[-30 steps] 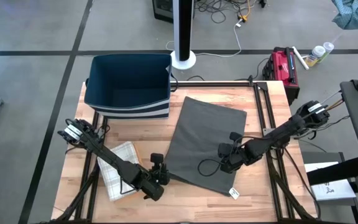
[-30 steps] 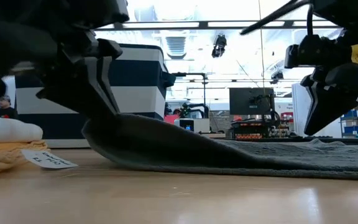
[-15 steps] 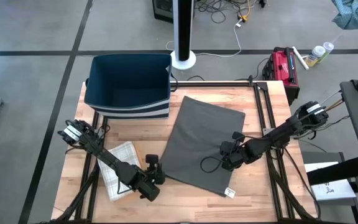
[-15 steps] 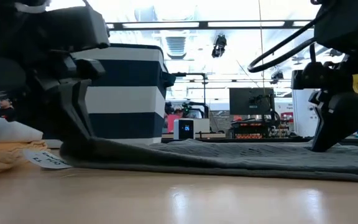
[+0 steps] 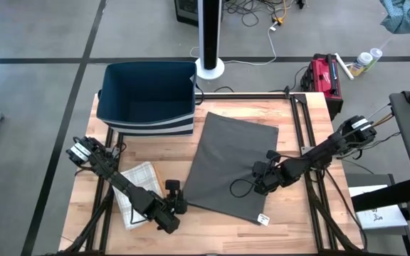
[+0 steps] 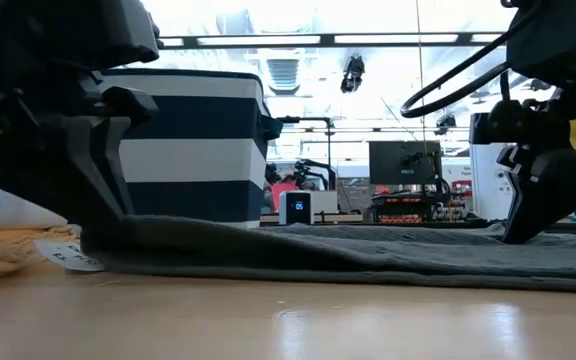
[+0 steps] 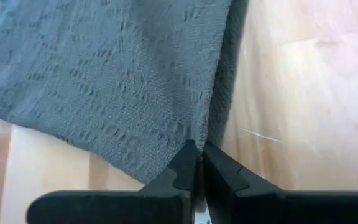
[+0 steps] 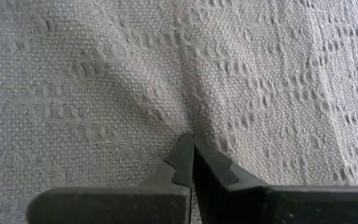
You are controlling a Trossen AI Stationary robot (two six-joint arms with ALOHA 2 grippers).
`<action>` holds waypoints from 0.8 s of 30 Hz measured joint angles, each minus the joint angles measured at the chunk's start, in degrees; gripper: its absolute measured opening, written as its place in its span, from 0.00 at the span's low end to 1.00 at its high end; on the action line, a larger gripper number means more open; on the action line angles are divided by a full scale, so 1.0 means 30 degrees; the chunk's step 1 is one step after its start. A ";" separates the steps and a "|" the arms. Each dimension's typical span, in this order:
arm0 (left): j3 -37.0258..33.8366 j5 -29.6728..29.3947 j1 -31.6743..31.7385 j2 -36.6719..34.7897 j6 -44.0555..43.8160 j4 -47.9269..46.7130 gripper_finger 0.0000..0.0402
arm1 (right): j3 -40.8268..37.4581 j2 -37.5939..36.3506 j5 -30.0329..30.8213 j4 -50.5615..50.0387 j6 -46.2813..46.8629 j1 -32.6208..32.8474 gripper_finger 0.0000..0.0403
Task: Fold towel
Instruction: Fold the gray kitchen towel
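Note:
The grey towel (image 5: 235, 165) lies spread on the wooden table, one long side running toward the basket, a white tag (image 5: 264, 220) at its near right corner. My left gripper (image 5: 171, 197) is shut at the towel's near left corner, low on the table; it also shows in the low view (image 6: 98, 225). My right gripper (image 5: 261, 179) is shut on the towel's surface toward its near right part, seen in the low view (image 6: 521, 225) too. My left gripper pinches the towel's near left corner at its hemmed edge (image 7: 211, 134) between the two shut fingers, coming from above. The corner lies low on the table and the cloth beyond it is flat. My right gripper pinches a small pucker of the towel's top surface (image 8: 190, 124) between its shut fingertips, pointing down from above. Creases run out from the pinch; the towel around it rests flat on the table.
A navy and white striped basket (image 5: 148, 99) stands at the table's far left. A folded white and yellow cloth (image 5: 135, 186) lies left of the towel, close to my left arm. Bare wood (image 5: 212, 231) shows along the near edge. Metal frame rails run along the table's right side (image 5: 306, 135).
My left gripper has moved down and toward the table's left and near edge, staying shut on the corner. The towel's near left corner, held raised a second ago, now lies low on the table and the cloth is drawn out flatter. My right gripper has moved down and a little sideways to the towel, staying shut.

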 joint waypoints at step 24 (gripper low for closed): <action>0.0906 -0.0385 0.4967 -0.0689 0.6804 0.4634 0.25 | 0.3514 -0.0780 -0.0888 -0.0612 -0.1040 0.1277 0.00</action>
